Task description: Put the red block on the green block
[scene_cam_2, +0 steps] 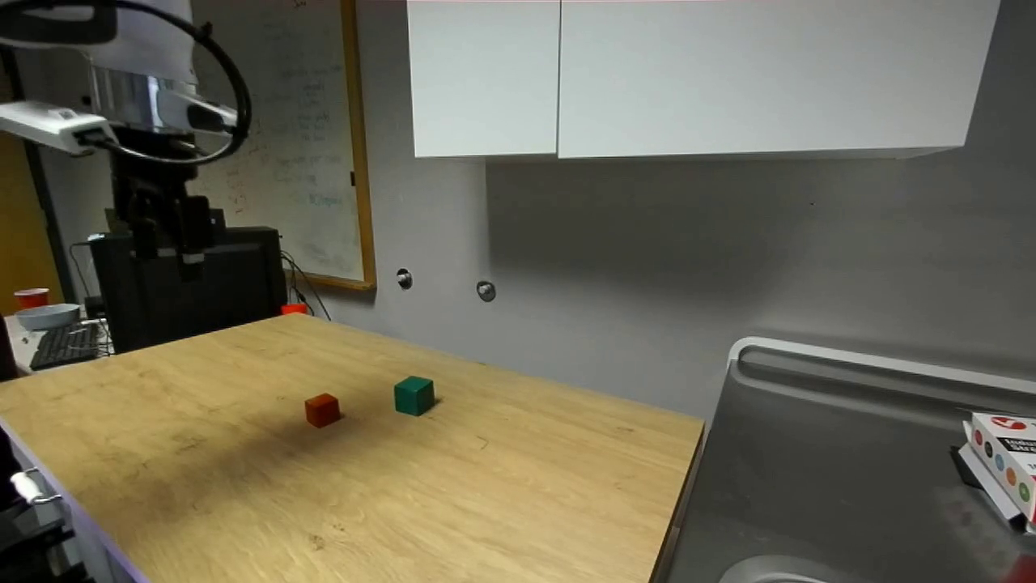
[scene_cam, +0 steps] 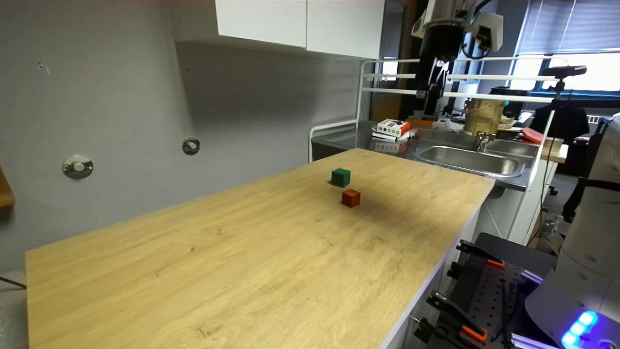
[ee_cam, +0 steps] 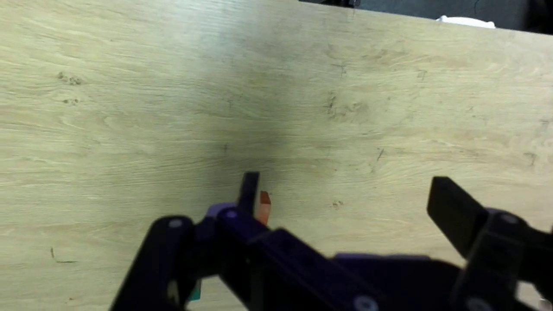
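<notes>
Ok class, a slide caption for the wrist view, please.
Open gripper above a wooden tabletop, partly hiding the red block and green block.

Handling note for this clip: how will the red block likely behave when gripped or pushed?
The red block looks stiff: straight edges and flat faces suggest squeezing won't deform it. Resting flat on the table, its cube shape would probably slide under a gentle push, not roll or tip.

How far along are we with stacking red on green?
Done: nothing of the stack yet; both exterior views show the red block and green block apart on the tabletop. In hand: nothing; the gripper hangs open above the tabletop in the wrist view. Left: grasp red, lift it, set it on green.
</notes>
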{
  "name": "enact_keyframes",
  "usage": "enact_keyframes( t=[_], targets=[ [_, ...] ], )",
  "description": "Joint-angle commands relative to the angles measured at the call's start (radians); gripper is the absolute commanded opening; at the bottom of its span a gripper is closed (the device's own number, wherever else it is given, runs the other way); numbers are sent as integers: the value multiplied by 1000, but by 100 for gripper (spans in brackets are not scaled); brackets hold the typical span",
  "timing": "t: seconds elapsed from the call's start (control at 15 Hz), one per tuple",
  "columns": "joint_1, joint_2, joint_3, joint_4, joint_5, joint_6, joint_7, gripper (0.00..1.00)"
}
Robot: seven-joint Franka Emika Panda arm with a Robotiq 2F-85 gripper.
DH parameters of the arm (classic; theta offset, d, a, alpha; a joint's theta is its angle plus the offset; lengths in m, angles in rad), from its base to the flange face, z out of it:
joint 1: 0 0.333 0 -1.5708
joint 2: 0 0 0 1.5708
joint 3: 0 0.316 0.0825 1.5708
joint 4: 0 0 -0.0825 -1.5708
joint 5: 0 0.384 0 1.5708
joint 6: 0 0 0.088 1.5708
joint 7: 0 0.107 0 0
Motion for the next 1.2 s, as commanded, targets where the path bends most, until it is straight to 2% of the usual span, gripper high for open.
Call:
enact_keyframes(
  t=[0.0,0.27,0.47,0.8,1.13],
  targets=[
    [-11,168,8,43,15,114,39,100],
    [-8,356,21,87,29,247,71,100],
    [-4,492,38,147,41,301,103,100],
    [-8,682,70,279,35,311,145,100],
    [-27,871,71,423,56,290,139,100]
  ],
)
